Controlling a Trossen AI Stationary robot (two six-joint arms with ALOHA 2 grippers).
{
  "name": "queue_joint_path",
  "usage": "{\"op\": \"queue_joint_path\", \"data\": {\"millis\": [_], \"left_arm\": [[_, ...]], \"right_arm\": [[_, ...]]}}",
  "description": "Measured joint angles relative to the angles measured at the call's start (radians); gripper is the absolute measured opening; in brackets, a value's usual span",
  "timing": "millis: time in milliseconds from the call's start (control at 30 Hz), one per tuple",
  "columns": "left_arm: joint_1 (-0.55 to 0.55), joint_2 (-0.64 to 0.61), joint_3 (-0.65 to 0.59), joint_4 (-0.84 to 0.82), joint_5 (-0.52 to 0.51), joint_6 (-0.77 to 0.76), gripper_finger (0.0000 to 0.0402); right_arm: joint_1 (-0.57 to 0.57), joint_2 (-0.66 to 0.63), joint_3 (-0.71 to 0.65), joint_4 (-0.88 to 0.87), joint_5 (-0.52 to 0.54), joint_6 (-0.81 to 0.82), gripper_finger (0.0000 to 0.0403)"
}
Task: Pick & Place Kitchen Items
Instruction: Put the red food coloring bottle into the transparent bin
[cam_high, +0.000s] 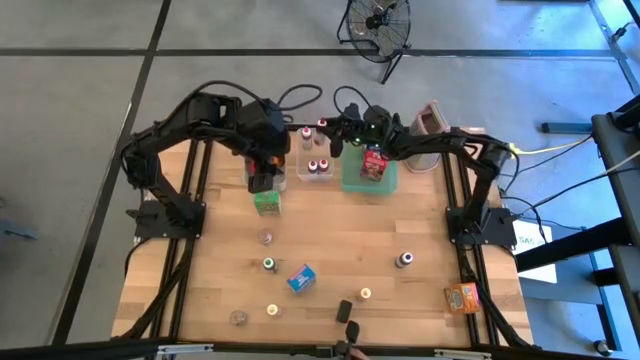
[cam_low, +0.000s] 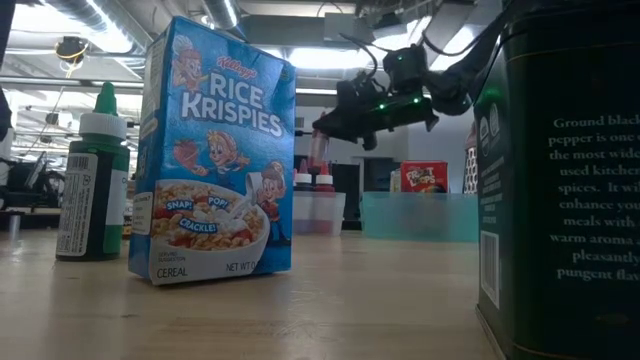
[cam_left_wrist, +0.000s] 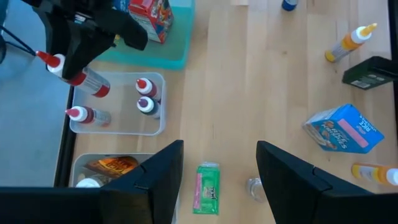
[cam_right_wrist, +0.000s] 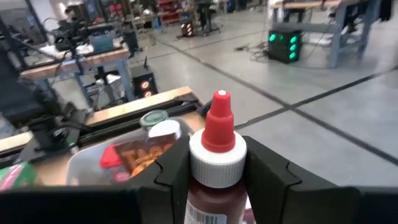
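My right gripper (cam_high: 335, 143) reaches in level from the table's right and is shut on a small bottle (cam_right_wrist: 217, 163) of dark red liquid with a white collar and red tip. The bottle hangs above the far edge of a clear bin (cam_left_wrist: 118, 107) that holds three like bottles. My left gripper (cam_left_wrist: 219, 149) stands open, high over the table's left part, with nothing between its fingers. Far below its gap a small green box (cam_left_wrist: 208, 188) stands upright on the wood. A red box (cam_high: 374, 163) stands in the green tray (cam_high: 385, 185). My right gripper pinches the bottle between its two fingers just under the white collar (cam_right_wrist: 217, 186), at the bottle's shoulder. The fingers come level from the table's right side and lie across the bottle. The bottle (cam_left_wrist: 87, 81) is near upright, cap up, lifted clear of the bin.
A second clear bin (cam_left_wrist: 106, 167) with an orange packet sits left of the bottle bin. On the near half stand a blue cereal box (cam_high: 301, 278), a green-capped bottle (cam_high: 268, 264), a black tin (cam_low: 560, 180), an orange box (cam_high: 462, 297) and several small bottles and jars. A grater (cam_high: 430, 120) stands far right.
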Motion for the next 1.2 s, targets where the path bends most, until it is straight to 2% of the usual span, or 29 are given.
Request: {"op": "queue_joint_path", "data": {"millis": [333,467,633,833,1200], "left_arm": [[0.035,0.0,0.0,0.027,0.058,0.014,0.0198],[0.035,0.0,0.0,0.027,0.058,0.01,0.0198],[0.035,0.0,0.0,0.026,0.059,0.005,0.0198],[0.035,0.0,0.0,0.019,0.059,-0.001,0.0198],[0.035,0.0,0.0,0.022,0.059,-0.001,0.0198]], "right_arm": [[0.044,0.079,0.053,0.031,0.145,-0.031,0.0124],[0.067,0.094,0.089,0.004,0.24,-0.045,0.0124],[0.094,0.094,0.136,-0.056,0.235,-0.052,0.0124],[0.138,0.094,0.189,-0.177,0.13,-0.071,0.0124],[0.172,0.094,0.189,-0.212,0.158,-0.097,0.0124]]}}
